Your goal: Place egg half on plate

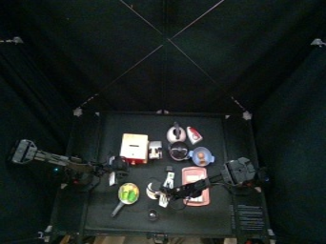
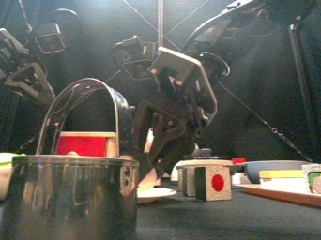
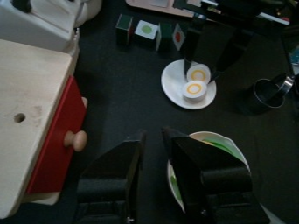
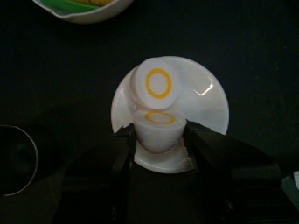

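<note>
Right gripper (image 4: 163, 147) hangs over the plate (image 4: 205, 105), jaws spread wide, one either side of the lower egg half (image 4: 160, 129). Whether the pads touch that half cannot be told; it looks to sit on the plate between them. A second egg half (image 4: 158, 83) lies cut face up on the plate, yolk ring showing, just beside the first, toward 12 o'clock in the right wrist view.

In the top view the plate (image 1: 155, 195) sits a little in front of the table's centre, with the right gripper (image 1: 163, 193) over it, reaching in from 3 o'clock. The left wrist view shows the plate (image 3: 176, 85) with an egg half (image 3: 197, 81) on it and the right gripper's fingers (image 3: 198, 44) coming down at it.

Left gripper (image 3: 162, 166) is off the plate, at about 9 o'clock from it in the top view (image 1: 112, 177), jaws nearly together with a thin gap, nothing between them. A white-rimmed bowl (image 3: 222, 153) lies just beside it. A wooden box with a red drawer (image 3: 52, 140) is near.

Front view: a metal pot (image 2: 69, 192) with a bail handle stands near and large; a block (image 2: 216, 180) with a red dot stands at the plate's 3 o'clock.
</note>
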{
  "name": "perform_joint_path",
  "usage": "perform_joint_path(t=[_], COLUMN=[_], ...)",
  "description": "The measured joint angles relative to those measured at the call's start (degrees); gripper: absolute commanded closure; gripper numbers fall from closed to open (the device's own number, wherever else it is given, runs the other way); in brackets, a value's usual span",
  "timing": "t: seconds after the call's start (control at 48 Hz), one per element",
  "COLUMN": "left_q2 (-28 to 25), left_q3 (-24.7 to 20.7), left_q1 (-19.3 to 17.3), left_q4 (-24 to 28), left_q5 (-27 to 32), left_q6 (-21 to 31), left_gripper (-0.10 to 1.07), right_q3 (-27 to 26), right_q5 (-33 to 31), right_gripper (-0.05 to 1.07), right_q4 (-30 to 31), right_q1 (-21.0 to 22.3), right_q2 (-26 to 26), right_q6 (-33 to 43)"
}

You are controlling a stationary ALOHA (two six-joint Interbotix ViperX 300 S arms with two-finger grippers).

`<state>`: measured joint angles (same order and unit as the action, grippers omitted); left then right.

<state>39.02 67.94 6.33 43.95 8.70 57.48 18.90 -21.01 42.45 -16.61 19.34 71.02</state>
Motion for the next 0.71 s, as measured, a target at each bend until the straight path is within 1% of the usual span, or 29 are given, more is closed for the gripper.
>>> perform_joint_path(t=[0.188, 0.333, 0.542, 0.708], left_q2=[0.0, 0.0, 0.0, 0.0], left_q3=[0.1, 0.0, 0.0, 0.2], left_q1=[0.1, 0.1, 0.1, 0.1], left_q4=[0.0, 0.0, 0.0, -0.6], left_q5=[0.0, 0.0, 0.0, 0.0], left_q6=[0.0, 0.0, 0.0, 0.0], left_gripper=[0.3, 0.3, 0.3, 0.3], right_q3=[0.2, 1.7, 5.7, 9.4], right_q5=[-0.6, -2.5, -7.7, -12.8], right_gripper=[0.34, 0.34, 0.34, 0.34], right_q4=[0.1, 0.6, 0.4, -1.8], right_q1=[-0.6, -1.1, -2.2, -4.1], right_q2=[-3.9, -6.9, -12.6, -17.3], right_q6=[0.1, 0.3, 0.9, 1.9])
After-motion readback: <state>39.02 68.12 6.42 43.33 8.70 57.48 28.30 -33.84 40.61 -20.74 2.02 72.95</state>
